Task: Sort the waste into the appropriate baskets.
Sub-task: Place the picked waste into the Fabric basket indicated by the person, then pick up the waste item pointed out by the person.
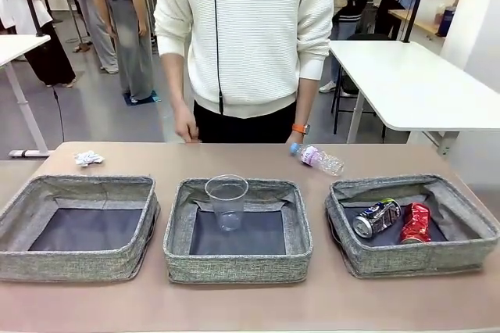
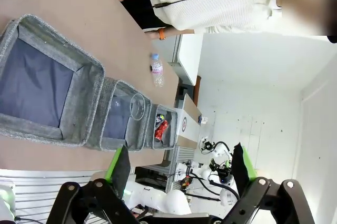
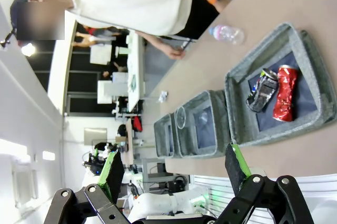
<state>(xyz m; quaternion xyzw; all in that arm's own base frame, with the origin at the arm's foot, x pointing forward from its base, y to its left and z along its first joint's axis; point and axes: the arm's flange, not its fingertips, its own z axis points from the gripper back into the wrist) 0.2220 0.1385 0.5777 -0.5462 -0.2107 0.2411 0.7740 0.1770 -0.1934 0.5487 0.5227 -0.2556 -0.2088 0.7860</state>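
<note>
**Currently: cans and cup binned, bottle and paper on the bench, both end effectors wide**

In the front view, three grey woven baskets are seen in a row across the lower half of the frame on the bench (image 1: 250,302).

- The clear plastic cup (image 1: 227,202) is found upright in the middle basket (image 1: 238,266), near its far wall.
- The crushed dark blue-silver can (image 1: 376,217) and the crushed red can (image 1: 416,223) are found side by side in the right basket (image 1: 414,259), the red one further right.
- The left basket (image 1: 78,264) is placed at lower left.
- The clear bottle (image 1: 319,158) is laid on its side on the bench, right of centre, just beyond the gap between the middle and right baskets.
- The crumpled white paper (image 1: 88,159) is noted on the bench at left, beyond the left basket.

A person in a white sweater is seen at the far edge, top centre. One hand (image 1: 186,126) is held at the bench edge, the other hand (image 1: 297,136) close to the bottle's cap.

In the left wrist view the left end effector (image 2: 180,153) is seen at the bottom of the frame, fingers spread wide, gripping nothing. In the right wrist view the right end effector (image 3: 174,153) is likewise spread wide, gripping nothing.
</note>
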